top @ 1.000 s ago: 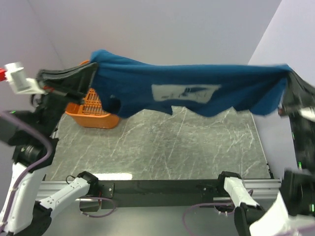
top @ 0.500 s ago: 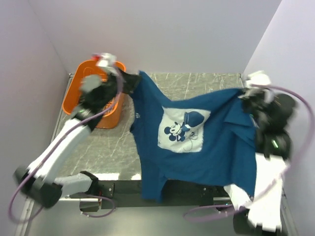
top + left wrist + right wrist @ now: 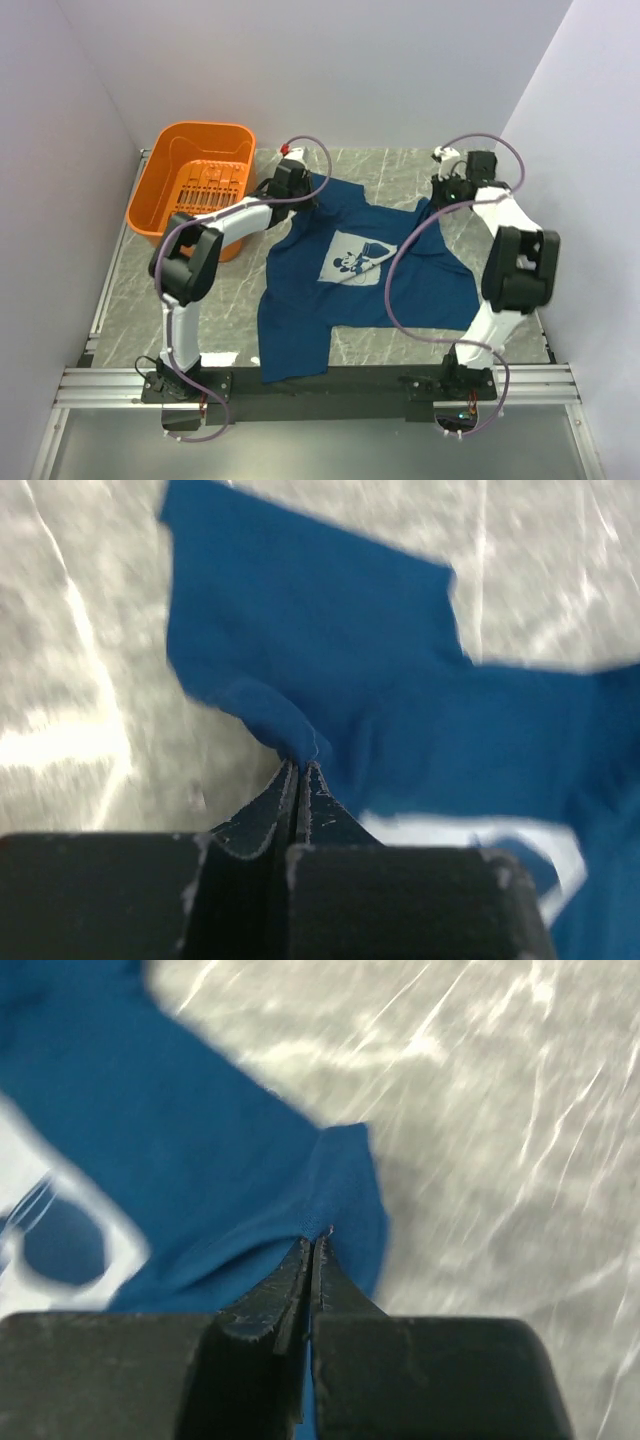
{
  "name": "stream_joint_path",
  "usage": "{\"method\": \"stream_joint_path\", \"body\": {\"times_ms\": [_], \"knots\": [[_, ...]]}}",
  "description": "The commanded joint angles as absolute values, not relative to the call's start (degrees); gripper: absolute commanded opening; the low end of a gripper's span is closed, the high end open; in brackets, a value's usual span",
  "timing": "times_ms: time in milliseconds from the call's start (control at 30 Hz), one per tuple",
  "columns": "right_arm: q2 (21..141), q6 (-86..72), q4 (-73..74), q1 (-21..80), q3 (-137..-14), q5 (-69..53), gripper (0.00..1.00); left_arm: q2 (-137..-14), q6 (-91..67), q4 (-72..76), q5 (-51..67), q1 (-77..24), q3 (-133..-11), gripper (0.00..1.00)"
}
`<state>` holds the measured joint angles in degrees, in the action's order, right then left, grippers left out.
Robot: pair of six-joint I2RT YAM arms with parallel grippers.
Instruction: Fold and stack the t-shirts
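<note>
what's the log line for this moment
shirt: laid print-up on table | left pincer: shut on shirt | right pincer: shut on shirt | fold: not started

The t-shirt (image 3: 430, 290) is dark blue cloth, matt and soft, lying in creases. Its chest print (image 3: 355, 257) reads as a paler, flatter patch. The table (image 3: 140, 300) has a grey stone-look top with white veining, smooth with a faint sheen. The basket (image 3: 205, 127) is orange plastic, smooth and slightly glossy. The left gripper (image 3: 298, 770) and right gripper (image 3: 313, 1243) have matt black fingers with pale scuffs along the edges. The arm shells (image 3: 235, 214) are smooth white and black plastic. The rail (image 3: 110, 385) is bare silver metal.
</note>
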<state>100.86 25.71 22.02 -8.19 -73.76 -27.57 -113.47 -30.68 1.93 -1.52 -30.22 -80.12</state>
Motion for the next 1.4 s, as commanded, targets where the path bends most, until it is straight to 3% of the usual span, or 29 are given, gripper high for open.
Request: {"method": "stream_joint_path", "body": {"times_ms": [0, 133, 233, 267, 300, 400, 500, 700, 967, 1367], "knots": [[105.1, 22.1, 17.9, -6.2, -81.9, -23.6, 0.04, -115.6, -29.4, 2.7, -9.0, -30.4, -88.6, 0.02], [109.2, 19.0, 17.1, -4.7, -86.3, -17.7, 0.06, -119.7, -28.9, 1.9, -11.9, -30.2, -94.4, 0.04], [110.6, 17.1, 16.4, -3.9, -87.9, -12.0, 0.14, -122.3, -29.0, 0.7, -11.7, -29.8, -97.5, 0.06], [110.7, 16.4, 16.3, -3.9, -87.9, -11.3, 0.2, -123.1, -28.9, 0.1, -11.6, -29.6, -98.0, 0.09], [110.7, 16.3, 16.4, -3.9, -88.2, -10.5, 0.37, -123.4, -28.9, 0.2, -11.0, -29.5, -98.8, 0.12], [109.0, 17.0, 18.8, -4.2, -87.5, -11.2, 0.58, -123.1, -28.7, -1.6, -10.5, -29.2, -97.7, 0.3], [105.0, 17.8, 21.2, -6.1, -84.7, -16.0, 0.64, -119.9, -28.3, -0.4, -9.6, -28.8, -92.6, 0.46], [104.6, 17.3, 32.1, -9.8, -81.3, -27.1, 0.64, -110.3, -25.8, 5.5, -5.7, -28.4, -82.4, 0.61], [109.1, 12.9, 30.5, -10.3, -77.8, -23.6, 0.59, -97.6, -22.3, 7.3, -2.9, -28.3, -74.5, 0.74], [113.0, 12.1, 29.1, -10.3, -77.9, -17.5, 0.52, -88.9, -20.3, 8.3, -3.0, -28.2, -68.5, 0.78]]}}
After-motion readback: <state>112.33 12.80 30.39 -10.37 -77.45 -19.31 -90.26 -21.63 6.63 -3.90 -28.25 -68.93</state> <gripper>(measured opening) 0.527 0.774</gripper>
